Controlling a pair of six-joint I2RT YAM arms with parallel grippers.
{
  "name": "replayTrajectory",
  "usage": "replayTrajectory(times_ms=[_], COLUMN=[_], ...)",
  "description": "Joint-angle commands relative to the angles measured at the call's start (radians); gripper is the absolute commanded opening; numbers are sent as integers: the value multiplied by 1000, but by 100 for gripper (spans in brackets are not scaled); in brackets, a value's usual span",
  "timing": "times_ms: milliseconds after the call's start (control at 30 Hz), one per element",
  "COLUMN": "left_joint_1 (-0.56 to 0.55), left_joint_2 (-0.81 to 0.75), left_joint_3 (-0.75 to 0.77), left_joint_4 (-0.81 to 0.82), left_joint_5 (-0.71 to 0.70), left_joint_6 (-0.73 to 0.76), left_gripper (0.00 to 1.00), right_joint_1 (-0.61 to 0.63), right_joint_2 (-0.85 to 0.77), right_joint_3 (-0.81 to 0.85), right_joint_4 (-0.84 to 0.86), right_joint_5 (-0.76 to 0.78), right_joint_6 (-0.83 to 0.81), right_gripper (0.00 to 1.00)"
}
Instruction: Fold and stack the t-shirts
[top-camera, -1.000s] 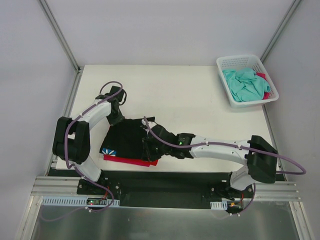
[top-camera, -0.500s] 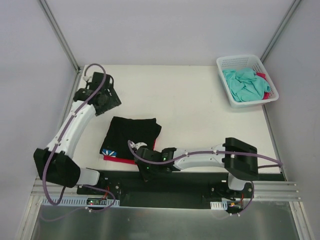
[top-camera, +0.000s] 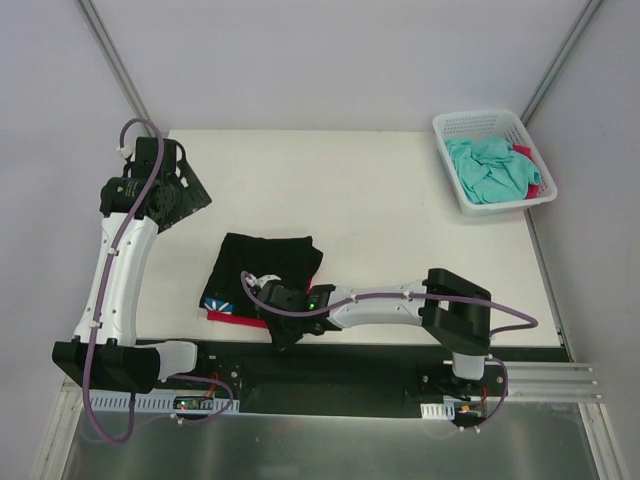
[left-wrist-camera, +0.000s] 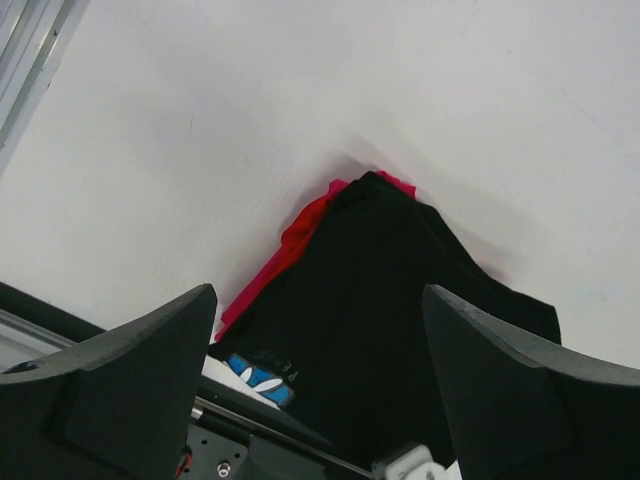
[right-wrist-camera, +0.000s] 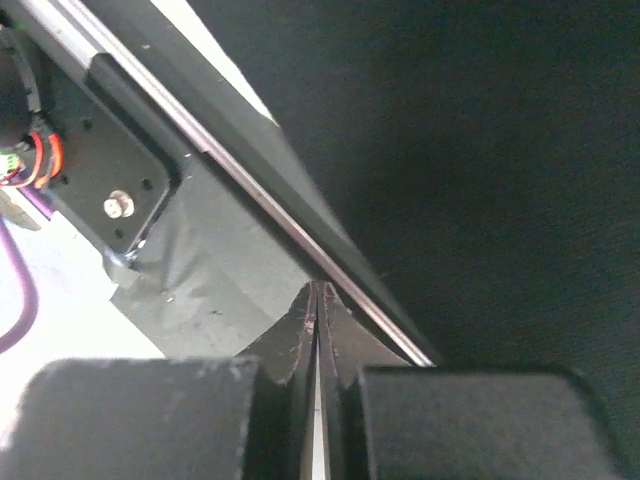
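Note:
A folded black t-shirt (top-camera: 265, 270) lies near the table's front left, on top of a red t-shirt (top-camera: 232, 319) whose edge shows beneath it. Its blue daisy print (top-camera: 218, 302) faces the near edge. My left gripper (top-camera: 185, 195) hangs open and raised, far back and left of the pile. In the left wrist view the black t-shirt (left-wrist-camera: 400, 320) and red t-shirt (left-wrist-camera: 300, 235) lie well below the open left gripper (left-wrist-camera: 318, 292). My right gripper (top-camera: 282, 335) is shut and empty at the pile's near edge. In the right wrist view the right gripper (right-wrist-camera: 318, 290) sits over the black rail, beside the black t-shirt (right-wrist-camera: 480, 150).
A white mesh basket (top-camera: 452, 125) stands at the back right corner and holds a crumpled teal t-shirt (top-camera: 488, 168) and a bit of pink cloth (top-camera: 528, 160). The black mounting rail (right-wrist-camera: 200, 230) runs along the table's near edge.
My left gripper opened, let go of the black t-shirt and lifted away to the back left. My right gripper, still shut, slid off the pile toward the near edge.

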Motion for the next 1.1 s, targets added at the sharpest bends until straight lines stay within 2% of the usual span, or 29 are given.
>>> replayTrajectory(times_ms=[0,200,667,1067], left_joint_1=[1,12,46,46], left_joint_2=[-27,-54,-94,-151], left_joint_3=[-12,17,42,62], left_joint_4=[-40,-54,-68,-111], left_joint_5=[12,-40,-8,10], left_joint_6=[21,35,51,58], left_gripper=[84,85,88,88], right_joint_1=[-39,-89,-126,-217], right_joint_2=[13,42,197,351], right_joint_3=[13,25,108,316], right_joint_4=[-43,-52,-35,-60], right_joint_5=[26,66,63,53], right_joint_6=[-40,-77,-90,-166], right_gripper=[1,1,1,1])
